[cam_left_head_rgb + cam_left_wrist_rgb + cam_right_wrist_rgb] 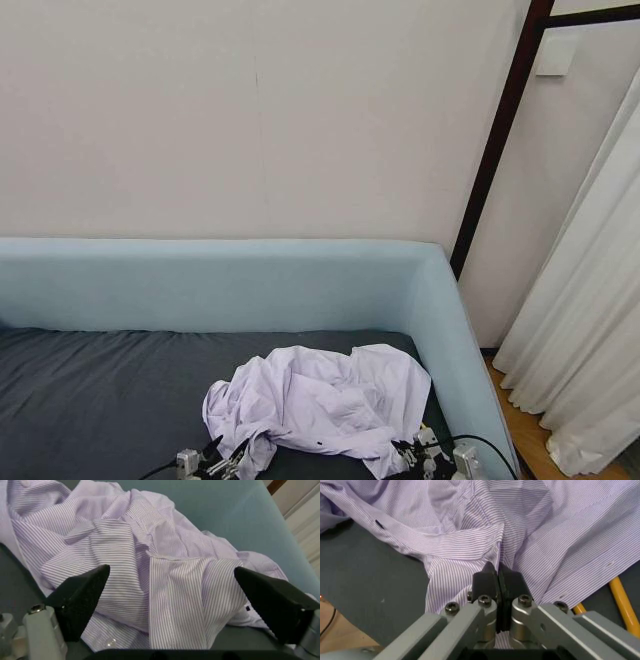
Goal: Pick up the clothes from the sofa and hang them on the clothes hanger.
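Right wrist view: right gripper (497, 569) pinched shut on a thin shirt (445, 543) fold; left gripper (171, 570) wide open, empty. I judge the shallow pinch may slip on lifting.

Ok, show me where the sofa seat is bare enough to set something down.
The widest bare patch is the dark seat to the robot's left of the shirt, bordered by the blue backrest. A thin strip runs between shirt and backrest. The corner by the sofa arm is crowded: shirt, with the right gripper shut on it.
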Tool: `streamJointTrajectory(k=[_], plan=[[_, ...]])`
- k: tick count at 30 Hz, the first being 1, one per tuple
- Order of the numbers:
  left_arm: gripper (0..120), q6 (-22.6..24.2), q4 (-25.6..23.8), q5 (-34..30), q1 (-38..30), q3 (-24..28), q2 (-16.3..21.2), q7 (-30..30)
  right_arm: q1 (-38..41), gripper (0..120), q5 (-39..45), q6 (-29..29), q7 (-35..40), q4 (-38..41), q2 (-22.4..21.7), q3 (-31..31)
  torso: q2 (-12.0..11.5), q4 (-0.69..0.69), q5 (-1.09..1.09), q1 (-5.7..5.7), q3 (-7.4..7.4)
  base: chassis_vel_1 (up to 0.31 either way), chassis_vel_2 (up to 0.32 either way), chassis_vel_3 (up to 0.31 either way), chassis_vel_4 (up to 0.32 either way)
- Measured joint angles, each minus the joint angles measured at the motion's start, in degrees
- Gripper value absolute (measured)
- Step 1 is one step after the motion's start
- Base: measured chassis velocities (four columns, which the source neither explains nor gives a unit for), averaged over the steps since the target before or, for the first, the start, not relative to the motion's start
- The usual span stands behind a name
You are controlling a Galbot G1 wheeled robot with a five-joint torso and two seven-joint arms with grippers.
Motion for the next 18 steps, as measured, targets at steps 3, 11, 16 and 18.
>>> streamJointTrajectory(k=[3,11,16,18], plan=[[93,0.31,0.38,-0.07,-0.76,0.64,-0.84,0.31,0.06,0,0.1,-0.05,0.05,0.29,0.0,-0.3,0.0,0.0,0.0,0.0,0.0,0.0,0.0,0.0,0.0],[68,0.42,1.08,0.01,-1.52,1.51,-1.91,0.26,-0.57,0,0.19,-0.15,0.09,0.88,-0.31,0.16,0.0,0.0,-0.01,0.0,0.0,0.0,0.0,0.0,0.0],[50,0.46,1.52,-0.01,-1.92,1.65,-2.27,0.15,-0.86,0,0.2,-0.18,0.09,0.95,-0.46,0.38,0.0,0.0,0.0,0.0,0.0,0.0,0.0,0.0,0.0],[43,0.55,1.75,-0.11,-2.07,1.66,-2.41,0.1,-0.86,0,0.22,-0.18,0.09,0.97,-0.52,0.36,0.0,0.0,0.0,0.0,0.0,0.0,0.0,0.0,0.0]])
